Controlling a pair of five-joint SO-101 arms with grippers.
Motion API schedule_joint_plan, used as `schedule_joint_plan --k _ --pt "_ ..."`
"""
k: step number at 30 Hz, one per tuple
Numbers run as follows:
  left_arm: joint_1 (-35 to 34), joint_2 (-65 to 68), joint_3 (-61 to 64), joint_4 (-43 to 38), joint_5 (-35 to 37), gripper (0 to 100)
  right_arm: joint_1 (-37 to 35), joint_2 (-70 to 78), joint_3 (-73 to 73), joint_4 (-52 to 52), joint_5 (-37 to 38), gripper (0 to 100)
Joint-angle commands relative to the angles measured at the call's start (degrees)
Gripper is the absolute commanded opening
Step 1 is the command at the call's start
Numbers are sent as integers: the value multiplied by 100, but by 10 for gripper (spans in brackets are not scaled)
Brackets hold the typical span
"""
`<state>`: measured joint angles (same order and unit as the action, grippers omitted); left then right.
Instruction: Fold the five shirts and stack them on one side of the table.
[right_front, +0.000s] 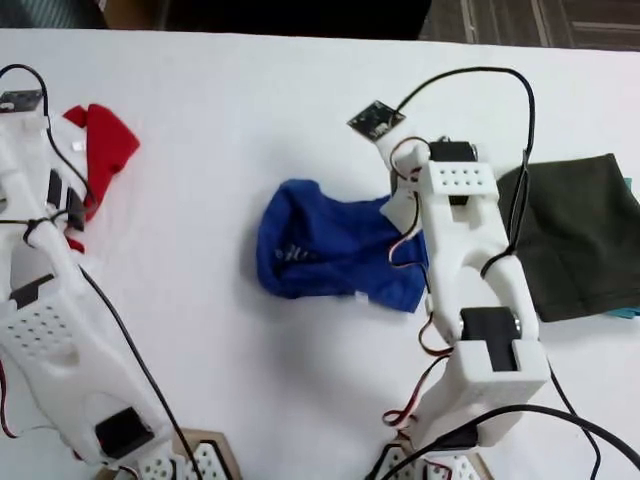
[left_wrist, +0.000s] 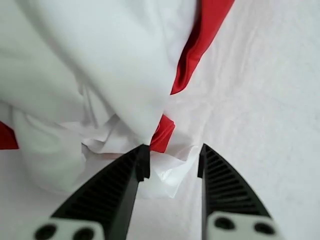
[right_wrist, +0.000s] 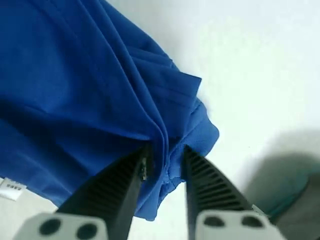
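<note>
Two white plastic arms (right_front: 470, 260) are standing side by side at a white table (right_front: 220, 340), each trailing black cables (right_front: 130, 350). Four shirts and the edge of a fifth cloth are showing, all soft, limp fabric. A red shirt (right_front: 100, 145) is lying crumpled at the far left corner, partly under the left arm (right_front: 50, 340). A blue shirt (right_front: 320, 250) is lying bunched in a rough oval at the table's middle, with a small white label (right_wrist: 12, 187) at its hem. A dark green shirt (right_front: 580, 235) is lying flat and roughly square at the right, and a thin teal edge (right_front: 622, 313) is peeking out beneath it. In the left wrist view, a white shirt (left_wrist: 100, 50) is lying in smooth folds over the red shirt (left_wrist: 207, 30). The left gripper (left_wrist: 172, 162) is standing with its two black ribbed fingers (left_wrist: 125, 185) apart, a loose corner of the white shirt lying between them. In the right wrist view, the right gripper (right_wrist: 165, 157) is holding its fingers apart around a raised ridge of the blue shirt (right_wrist: 75, 90), and creases are running from the fingers across the cloth.
</note>
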<state>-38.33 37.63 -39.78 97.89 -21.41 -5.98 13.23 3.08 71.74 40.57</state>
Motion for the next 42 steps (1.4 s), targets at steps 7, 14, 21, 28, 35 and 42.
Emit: schedule_joint_plan --k 7,14,21,28,35,42 --pt "62 -413 -22 -35 -26 184 -4 110 -229 -66 0 80" --pt "62 -413 -22 -26 -35 184 4 435 -246 -75 9 84" --pt "62 -413 -22 -18 -35 184 13 435 -677 66 -9 26" --pt "62 -413 -22 -26 -35 184 48 444 -1011 207 -9 22" --pt "62 -404 -22 -35 -35 184 -330 462 -1020 295 -9 28" --pt "26 -404 -22 -44 -44 184 -1385 646 -1952 259 -492 145"
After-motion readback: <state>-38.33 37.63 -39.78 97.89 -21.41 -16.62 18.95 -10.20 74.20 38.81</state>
